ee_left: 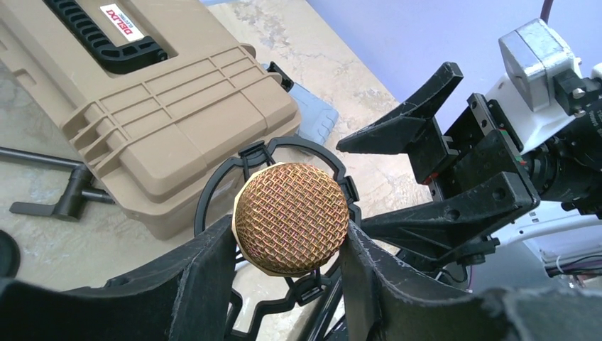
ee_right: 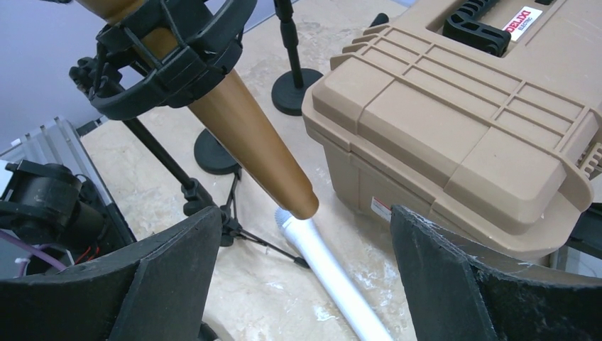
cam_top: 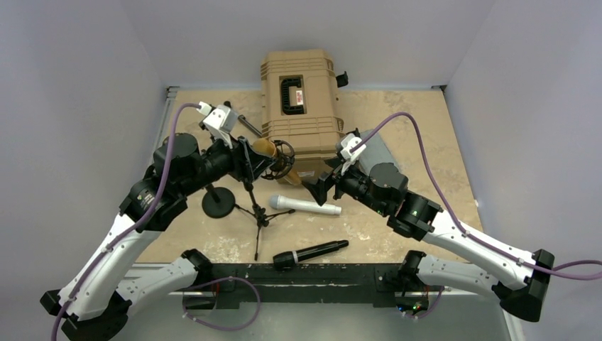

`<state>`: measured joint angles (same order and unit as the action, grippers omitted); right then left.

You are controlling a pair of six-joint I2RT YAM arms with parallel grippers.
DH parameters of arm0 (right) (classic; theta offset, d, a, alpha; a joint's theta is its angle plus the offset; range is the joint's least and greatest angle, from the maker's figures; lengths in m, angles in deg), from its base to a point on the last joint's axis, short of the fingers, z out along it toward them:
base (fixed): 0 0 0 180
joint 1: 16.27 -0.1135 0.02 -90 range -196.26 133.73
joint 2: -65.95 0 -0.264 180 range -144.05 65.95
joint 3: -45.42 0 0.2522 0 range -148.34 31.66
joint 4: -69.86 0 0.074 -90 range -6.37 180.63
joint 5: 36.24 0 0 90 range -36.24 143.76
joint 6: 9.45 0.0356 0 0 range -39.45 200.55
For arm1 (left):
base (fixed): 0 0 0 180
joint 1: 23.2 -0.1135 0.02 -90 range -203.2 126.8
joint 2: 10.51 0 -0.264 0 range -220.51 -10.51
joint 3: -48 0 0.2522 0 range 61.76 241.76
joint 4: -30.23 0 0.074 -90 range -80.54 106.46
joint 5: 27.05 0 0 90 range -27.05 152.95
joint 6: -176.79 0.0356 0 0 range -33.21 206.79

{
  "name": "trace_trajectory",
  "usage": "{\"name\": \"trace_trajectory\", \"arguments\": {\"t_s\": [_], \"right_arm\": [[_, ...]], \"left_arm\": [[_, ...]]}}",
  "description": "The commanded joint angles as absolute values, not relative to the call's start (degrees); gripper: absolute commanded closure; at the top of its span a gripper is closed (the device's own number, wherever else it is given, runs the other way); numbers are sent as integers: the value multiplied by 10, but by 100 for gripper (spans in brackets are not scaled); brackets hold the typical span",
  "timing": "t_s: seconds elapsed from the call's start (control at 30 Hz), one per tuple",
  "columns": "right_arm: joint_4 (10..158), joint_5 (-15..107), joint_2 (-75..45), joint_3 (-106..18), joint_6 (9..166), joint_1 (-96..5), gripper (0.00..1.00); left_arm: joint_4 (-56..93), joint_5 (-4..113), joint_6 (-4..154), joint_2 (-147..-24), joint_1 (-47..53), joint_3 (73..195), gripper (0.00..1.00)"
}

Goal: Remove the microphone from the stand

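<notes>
A gold microphone [cam_top: 266, 148] sits tilted in a black ring shock mount [cam_top: 285, 158] on a tripod stand [cam_top: 257, 206]. My left gripper [ee_left: 284, 243] is shut on the microphone's gold mesh head [ee_left: 291, 206], with a finger on each side. In the right wrist view the microphone's tapered body [ee_right: 248, 135] passes through the mount [ee_right: 170, 71] and its tail end points down between my right fingers. My right gripper [ee_right: 305, 220] is open wide just below that tail end and touches nothing. It also shows in the left wrist view [ee_left: 426, 170] and the top view [cam_top: 314, 188].
A tan hard case [cam_top: 299, 99] stands behind the stand. A white microphone [cam_top: 305, 205] and a black microphone [cam_top: 311, 253] lie on the table in front. A round-base stand [cam_top: 218, 202] stands to the left. A grey-blue object [cam_top: 380, 149] lies by the case.
</notes>
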<state>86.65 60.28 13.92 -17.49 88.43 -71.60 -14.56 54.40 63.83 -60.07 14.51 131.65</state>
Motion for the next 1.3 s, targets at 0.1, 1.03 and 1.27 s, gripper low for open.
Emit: {"name": "trace_trajectory", "arguments": {"t_s": [0.1, 1.03, 1.27], "right_arm": [[850, 617, 141, -172, 886, -714, 14], [886, 596, 147, -256, 880, -715, 4], [928, 532, 183, -363, 880, -714, 1]], "left_arm": [[-206, 544, 704, -605, 149, 1426, 91], [-238, 518, 702, -571, 149, 1667, 100], [-202, 425, 632, -629, 148, 1636, 100]]}}
